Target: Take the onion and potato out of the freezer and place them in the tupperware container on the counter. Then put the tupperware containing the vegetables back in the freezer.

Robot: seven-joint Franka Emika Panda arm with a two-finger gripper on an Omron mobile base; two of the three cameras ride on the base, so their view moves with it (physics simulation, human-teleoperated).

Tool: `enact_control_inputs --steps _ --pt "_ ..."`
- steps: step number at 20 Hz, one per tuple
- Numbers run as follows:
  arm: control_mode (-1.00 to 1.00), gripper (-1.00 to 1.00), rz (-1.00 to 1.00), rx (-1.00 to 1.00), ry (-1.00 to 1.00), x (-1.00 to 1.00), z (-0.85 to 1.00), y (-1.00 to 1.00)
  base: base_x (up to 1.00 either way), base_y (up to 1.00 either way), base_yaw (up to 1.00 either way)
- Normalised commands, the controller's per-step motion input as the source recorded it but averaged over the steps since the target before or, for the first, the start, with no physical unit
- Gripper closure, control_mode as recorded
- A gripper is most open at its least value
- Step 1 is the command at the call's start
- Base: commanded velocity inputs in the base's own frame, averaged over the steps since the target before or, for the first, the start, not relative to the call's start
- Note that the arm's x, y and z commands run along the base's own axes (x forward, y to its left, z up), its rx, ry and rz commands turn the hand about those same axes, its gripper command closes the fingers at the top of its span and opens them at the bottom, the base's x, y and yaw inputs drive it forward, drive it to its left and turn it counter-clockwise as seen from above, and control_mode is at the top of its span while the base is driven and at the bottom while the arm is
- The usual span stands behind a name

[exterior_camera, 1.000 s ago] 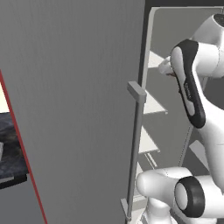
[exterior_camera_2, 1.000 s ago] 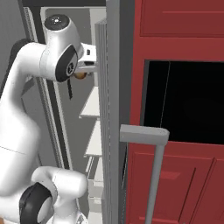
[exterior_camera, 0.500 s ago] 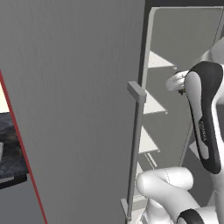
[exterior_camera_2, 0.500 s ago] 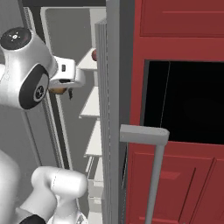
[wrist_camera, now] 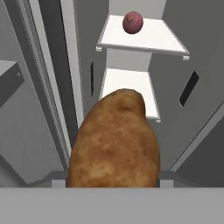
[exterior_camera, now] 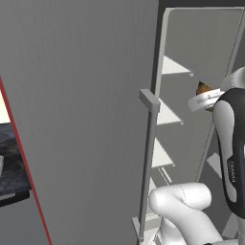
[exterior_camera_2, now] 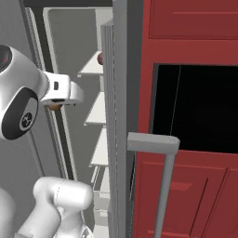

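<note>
The jaws grip the potato, hiding their tips; the onion sits at 12 o'clock on a freezer shelf, open shelf space around it.

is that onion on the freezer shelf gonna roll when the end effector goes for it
Probably: the onion looks round and smooth and sits loose on a flat white shelf with no visible lip, so a nudge may roll it. Its smooth skin could also slip between the fingers.

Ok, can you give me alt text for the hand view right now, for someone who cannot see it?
A large brown potato sits close to the camera, held in the gripper. Beyond it, inside the open grey freezer, a reddish onion rests on a white shelf, with another white shelf below it.
</note>
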Motion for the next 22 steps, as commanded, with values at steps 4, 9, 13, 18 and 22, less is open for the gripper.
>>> enact_control_inputs --steps 4,9,13,18,22 --pt "-1.00 1.00 0.00 0.00 0.00 -0.07 0.00 0.02 0.00 0.00 0.00" --pt "1.00 1.00 0.00 0.00 0.00 0.00 0.00 0.00 -0.98 0.41 0.09" --pt "1.00 1.00 0.00 0.00 0.00 0.00 0.00 0.00 -1.00 0.96 0.07" --pt "1.00 1.00 0.00 0.00 0.00 0.00 0.00 0.00 -0.06 1.00 0.00" --pt "1.00 1.00 0.00 0.00 0.00 0.00 0.00 0.00 -0.03 1.00 0.00"
